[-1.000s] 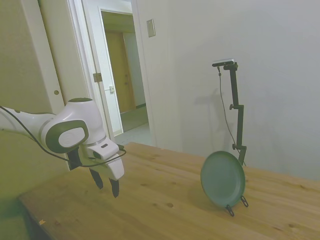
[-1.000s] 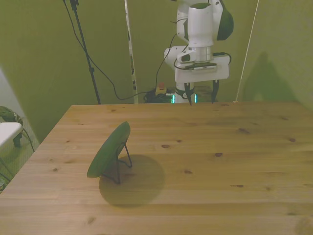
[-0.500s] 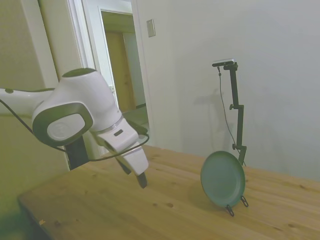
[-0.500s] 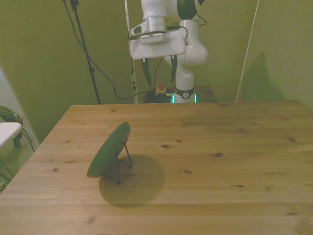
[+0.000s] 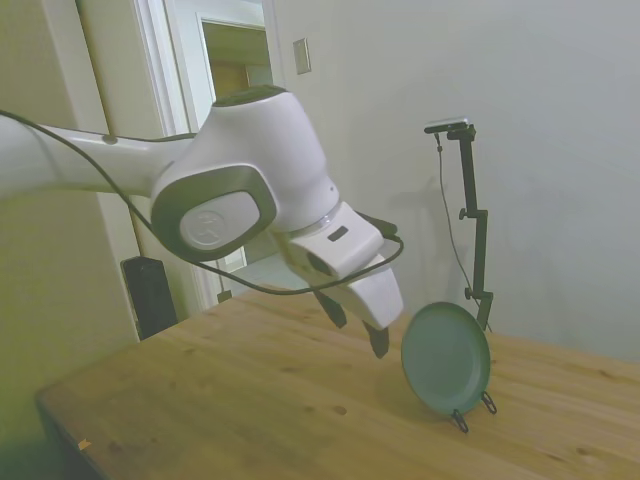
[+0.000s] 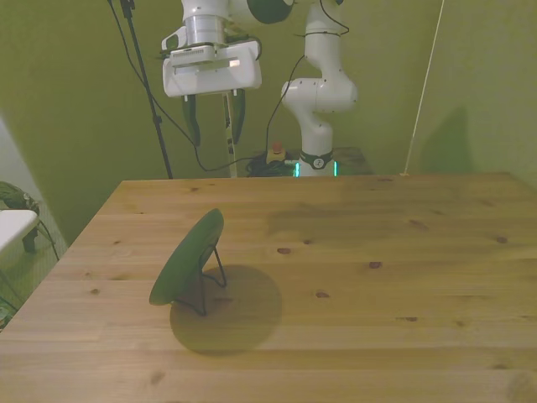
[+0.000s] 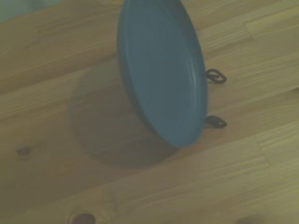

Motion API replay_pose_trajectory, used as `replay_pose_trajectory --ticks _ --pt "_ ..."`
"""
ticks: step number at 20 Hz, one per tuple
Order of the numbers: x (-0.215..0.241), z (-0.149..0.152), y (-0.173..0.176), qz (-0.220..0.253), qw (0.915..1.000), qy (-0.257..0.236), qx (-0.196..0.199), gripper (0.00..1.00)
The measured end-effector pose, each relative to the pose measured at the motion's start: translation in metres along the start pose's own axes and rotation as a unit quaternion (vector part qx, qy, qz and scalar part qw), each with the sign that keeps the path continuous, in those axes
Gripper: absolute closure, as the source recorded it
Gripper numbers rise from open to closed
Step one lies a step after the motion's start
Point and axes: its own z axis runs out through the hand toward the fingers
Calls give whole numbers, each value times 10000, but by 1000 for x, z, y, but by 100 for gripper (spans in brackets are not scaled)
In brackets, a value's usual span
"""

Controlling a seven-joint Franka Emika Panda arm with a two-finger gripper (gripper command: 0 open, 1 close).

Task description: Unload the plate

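The teal-green plate stands almost upright on the wooden table, leaning back in a thin black wire stand. From the front it shows nearly edge-on as the plate, with the wire stand behind it. The wrist view looks down on the plate and the stand's two front loops. My gripper hangs in the air, open and empty, a short way from the plate's face. In the front view the gripper is high above the table's far edge, beyond the plate.
The wooden table stretches wide to the front view's right of the plate. An open doorway and a wall lie behind the arm in the side view. A white object sits off the table at the front view's left.
The arm has swung toward the front view's left and risen, bringing the gripper from the far middle of the table to near the plate. Fingers stay open. The plate has not moved.
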Motion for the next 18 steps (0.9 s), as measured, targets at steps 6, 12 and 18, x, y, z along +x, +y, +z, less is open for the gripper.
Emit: replay_pose_trajectory --ticks 6,12,18 --pt "-4 -21 4 -115 9995 -148 234 0" --pt "43 -4 -13 -24 9991 -46 414 0" --pt "73 21 -49 -296 9971 -348 604 0"
